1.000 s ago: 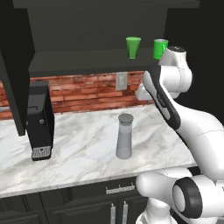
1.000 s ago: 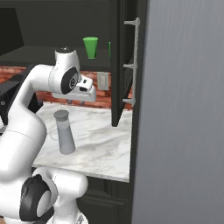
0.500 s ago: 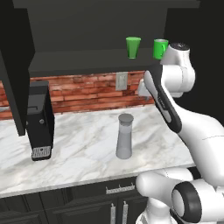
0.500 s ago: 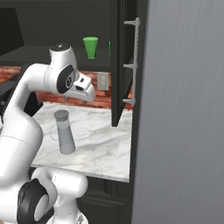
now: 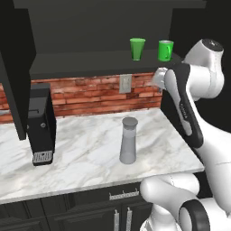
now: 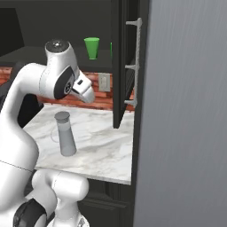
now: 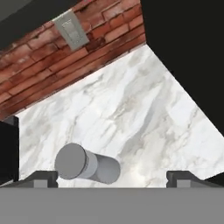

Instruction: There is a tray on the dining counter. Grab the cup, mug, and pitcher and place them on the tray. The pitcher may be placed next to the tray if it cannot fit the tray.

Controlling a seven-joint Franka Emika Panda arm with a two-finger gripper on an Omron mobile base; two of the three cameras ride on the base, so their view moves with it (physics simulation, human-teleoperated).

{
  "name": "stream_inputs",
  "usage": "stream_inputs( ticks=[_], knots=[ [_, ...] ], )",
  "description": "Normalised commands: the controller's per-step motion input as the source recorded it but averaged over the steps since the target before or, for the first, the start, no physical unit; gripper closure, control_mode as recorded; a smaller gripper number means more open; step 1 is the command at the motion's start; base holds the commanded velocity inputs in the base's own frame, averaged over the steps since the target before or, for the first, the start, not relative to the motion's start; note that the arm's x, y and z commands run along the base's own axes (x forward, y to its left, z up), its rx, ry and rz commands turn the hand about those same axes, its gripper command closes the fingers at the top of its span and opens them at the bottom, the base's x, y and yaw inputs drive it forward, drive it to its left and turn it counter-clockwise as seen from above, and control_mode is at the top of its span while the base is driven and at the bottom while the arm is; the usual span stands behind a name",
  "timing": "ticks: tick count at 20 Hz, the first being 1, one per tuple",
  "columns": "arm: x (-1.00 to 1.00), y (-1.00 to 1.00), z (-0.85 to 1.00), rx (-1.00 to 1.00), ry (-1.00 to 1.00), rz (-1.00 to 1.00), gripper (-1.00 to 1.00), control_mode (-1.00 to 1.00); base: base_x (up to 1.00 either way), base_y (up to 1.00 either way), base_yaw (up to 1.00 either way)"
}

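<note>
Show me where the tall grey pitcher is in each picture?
Left base view: the pitcher stands upright in the middle of the marble counter.
Right base view: it stands at lower left on the counter.
Hand view: it is at lower left, seen from above, lid nearest.
Shared landmark: the wall outlet on the red brick.

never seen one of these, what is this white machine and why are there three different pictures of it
It is a white robot arm on a driving base in a simulated kitchen. Two pictures come from cameras behind it, left and right; the third looks down from its hand. A grey pitcher and a black coffee machine stand on the marble counter. A green cup and a green mug sit on the shelf above. The fingers are spread wide and hold nothing.
</note>
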Motion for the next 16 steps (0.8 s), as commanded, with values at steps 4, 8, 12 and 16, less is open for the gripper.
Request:
stream_inputs(
  ticks=[4,8,12,16],
  knots=[
    [-0.13,0.00,0.52,0.29,-0.14,-0.19,-1.00,-1.00,0.00,0.00,0.00],
    [0.00,0.00,0.58,0.24,-0.11,-0.15,-1.00,-1.00,0.00,0.00,0.00],
    [0.00,0.00,0.47,0.22,-0.14,-0.04,-1.00,-1.00,0.00,0.00,0.00],
    [0.00,0.00,0.46,0.20,-0.16,0.00,-1.00,-1.00,0.00,0.00,0.00]
  ],
)
